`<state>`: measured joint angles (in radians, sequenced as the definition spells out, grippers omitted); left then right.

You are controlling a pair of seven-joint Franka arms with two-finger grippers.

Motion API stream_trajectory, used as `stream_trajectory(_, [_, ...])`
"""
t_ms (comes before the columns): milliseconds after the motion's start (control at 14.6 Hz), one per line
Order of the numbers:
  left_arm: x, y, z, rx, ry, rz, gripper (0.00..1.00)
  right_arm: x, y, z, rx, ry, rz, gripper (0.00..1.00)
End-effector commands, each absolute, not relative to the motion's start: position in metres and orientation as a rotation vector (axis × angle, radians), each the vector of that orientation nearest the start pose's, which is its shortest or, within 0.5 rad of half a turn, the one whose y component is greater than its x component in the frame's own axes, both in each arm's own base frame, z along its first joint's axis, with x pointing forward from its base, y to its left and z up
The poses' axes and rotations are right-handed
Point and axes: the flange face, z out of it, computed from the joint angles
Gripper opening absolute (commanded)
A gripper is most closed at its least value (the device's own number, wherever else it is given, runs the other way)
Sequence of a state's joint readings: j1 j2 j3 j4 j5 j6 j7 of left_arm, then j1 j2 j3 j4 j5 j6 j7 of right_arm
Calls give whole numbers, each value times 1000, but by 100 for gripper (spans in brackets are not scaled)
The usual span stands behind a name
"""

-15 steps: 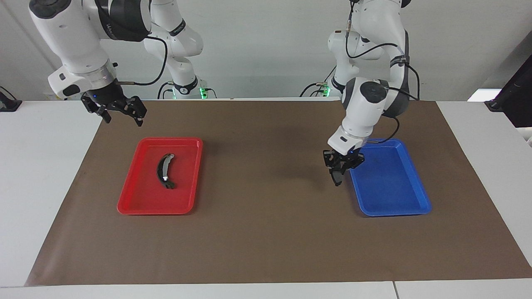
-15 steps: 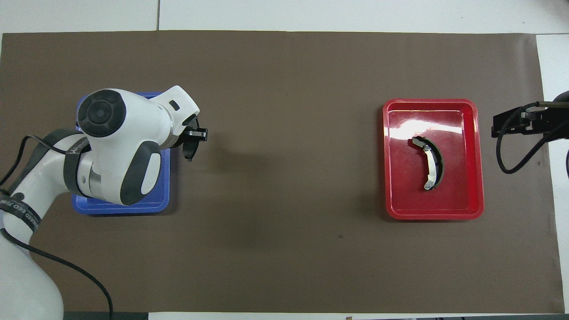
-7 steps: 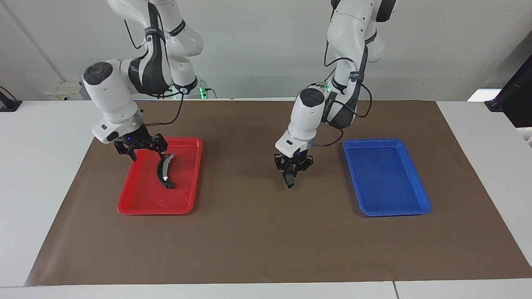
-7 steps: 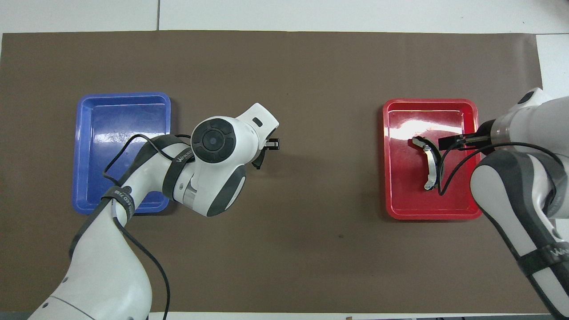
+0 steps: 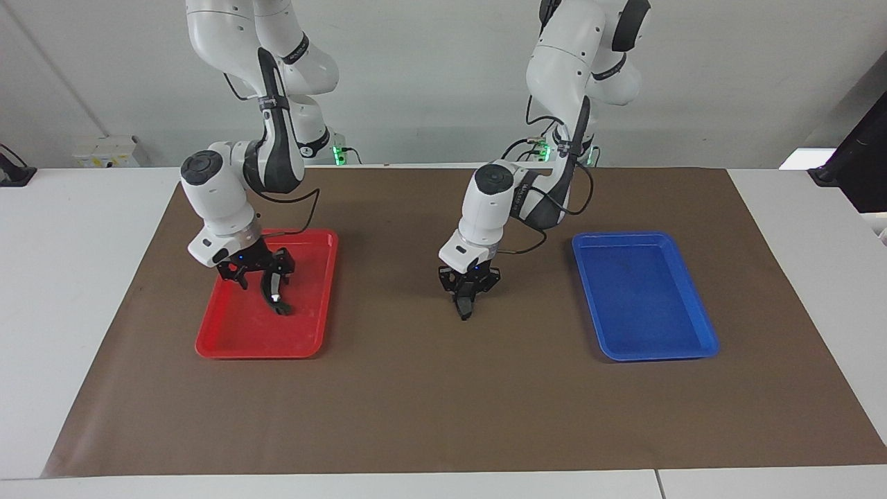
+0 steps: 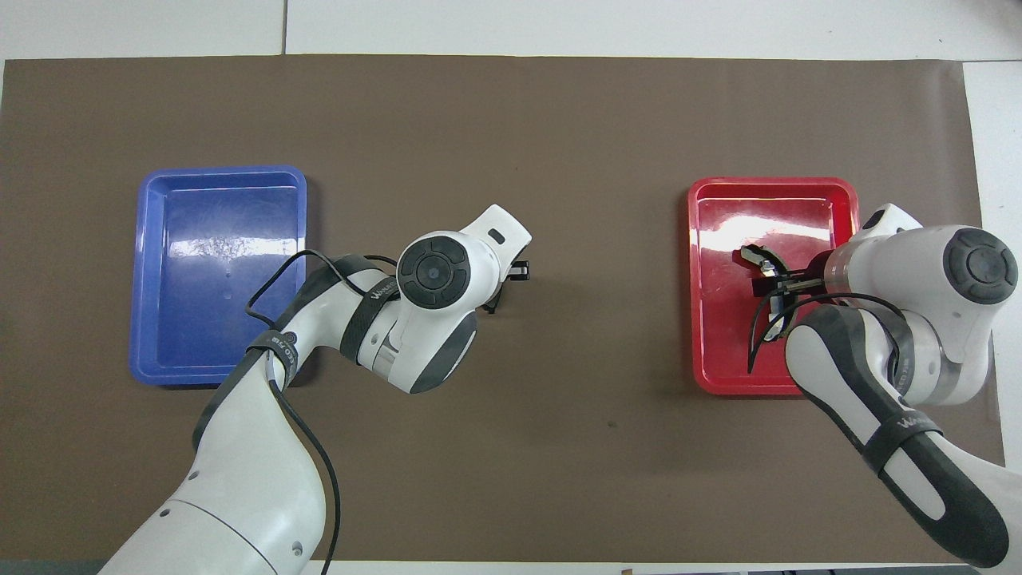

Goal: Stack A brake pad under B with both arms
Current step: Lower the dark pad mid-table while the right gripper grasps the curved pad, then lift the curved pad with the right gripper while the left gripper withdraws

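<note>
B (image 5: 276, 294), the long black crescent with silver patches, lies in the red tray (image 5: 229, 339); its ends show in the overhead view (image 6: 751, 255). My right gripper (image 5: 255, 276) is open, low in the tray, over the middle of B. I cannot tell whether it touches B. My left gripper (image 5: 466, 296) is shut on the A brake pad (image 5: 465, 310), a short dark piece that hangs down just above the brown mat between the trays. In the overhead view the left wrist hides most of this pad (image 6: 493, 303).
An empty blue tray (image 5: 693, 346) lies toward the left arm's end of the table, also seen from overhead (image 6: 152, 351). The brown mat (image 5: 443, 402) covers the table's middle. The red tray's rim (image 6: 703, 375) lies toward the right arm's end.
The left gripper has carried the short pad from beside the blue tray to the mat's middle and lowered it. The right gripper has come down from high above the red tray onto B.
</note>
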<state>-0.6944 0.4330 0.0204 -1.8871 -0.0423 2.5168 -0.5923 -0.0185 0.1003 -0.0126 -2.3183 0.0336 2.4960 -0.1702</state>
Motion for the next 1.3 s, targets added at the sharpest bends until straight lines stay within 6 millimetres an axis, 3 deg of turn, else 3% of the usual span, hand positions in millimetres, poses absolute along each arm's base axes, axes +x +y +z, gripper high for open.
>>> stream_trajectory(0, [518, -399, 303, -3258, 31, -228, 99, 522, -15, 296, -3109, -232, -120, 96])
stream_trajectory(137, [533, -370, 333, -3250, -31, -212, 99, 521, -17, 295, -3105, -289, -116, 88])
stream_trajectory(205, [540, -353, 350, -3243, -54, -204, 99, 521, -19, 294, -3103, -316, -112, 77])
stream_trajectory(273, [547, -333, 367, -3236, -63, -195, 99, 520, -20, 295, -3103, -316, -112, 64])
stream_trajectory(478, [575, -248, 412, -3202, 100, -143, 99, 518, -19, 292, -3103, -290, -90, 6])
stream_trajectory(546, [582, -221, 429, -3192, 154, -109, 99, 520, -19, 295, -3104, -267, -78, 0])
stream_trajectory(683, [597, -164, 458, -3170, 237, -20, 99, 534, -17, 314, -3099, -240, -40, 0])
stream_trajectory(820, [603, -122, 481, -3163, 327, -5, 99, 550, -7, 340, -3099, -159, -12, 0])
stream_trajectory(888, [602, -104, 492, -3160, 342, 5, 99, 557, 7, 350, -3098, -149, 1, 0])
stream_trajectory(1093, [592, -62, 529, -3158, 365, 76, 99, 578, 83, 373, -3097, -71, -33, 0])
stream_trajectory(1229, [578, -39, 551, -3154, 379, 89, 99, 580, 132, 376, -3094, -79, -47, 0])
